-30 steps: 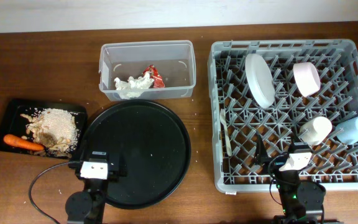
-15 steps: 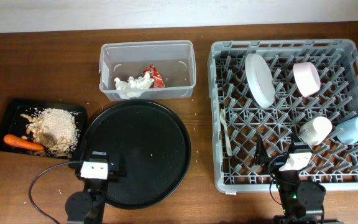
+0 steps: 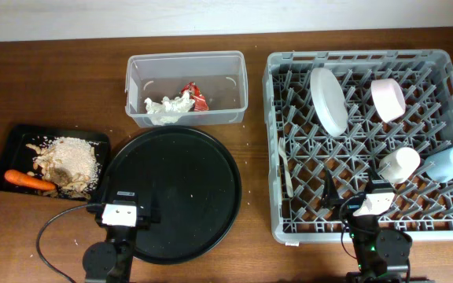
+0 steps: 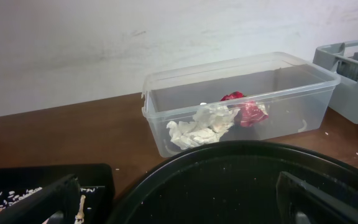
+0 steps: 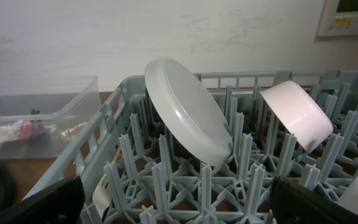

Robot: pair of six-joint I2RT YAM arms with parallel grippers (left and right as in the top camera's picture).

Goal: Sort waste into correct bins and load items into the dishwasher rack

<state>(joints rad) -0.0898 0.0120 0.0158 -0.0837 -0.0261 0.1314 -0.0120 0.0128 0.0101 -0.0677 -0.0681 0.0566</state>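
The grey dishwasher rack (image 3: 301, 224) holds the white plate (image 3: 328, 101), pinkish-white bowl (image 3: 388, 100), small white cup (image 3: 399, 164), light blue cup (image 3: 450, 164) and white fork (image 3: 285, 174); the chopsticks cannot be made out. The clear tub (image 3: 185, 119) holds white napkins (image 3: 168, 107) and the red-and-silver wrapper (image 3: 194, 96). The shallow black tray (image 3: 10, 141) holds beige scraps (image 3: 71, 159), the carrot (image 3: 28, 180) and a brown lump (image 3: 71, 185). My left gripper (image 4: 179, 208) is open and empty over the round tray's near edge. My right gripper (image 5: 179, 205) is open and empty over the rack's front.
The large round black tray (image 3: 175, 192) lies between the shallow tray and the rack, with small crumbs on it. A cable (image 3: 49, 236) runs at the front left. A wall stands behind the tub (image 4: 235, 99) in the left wrist view.
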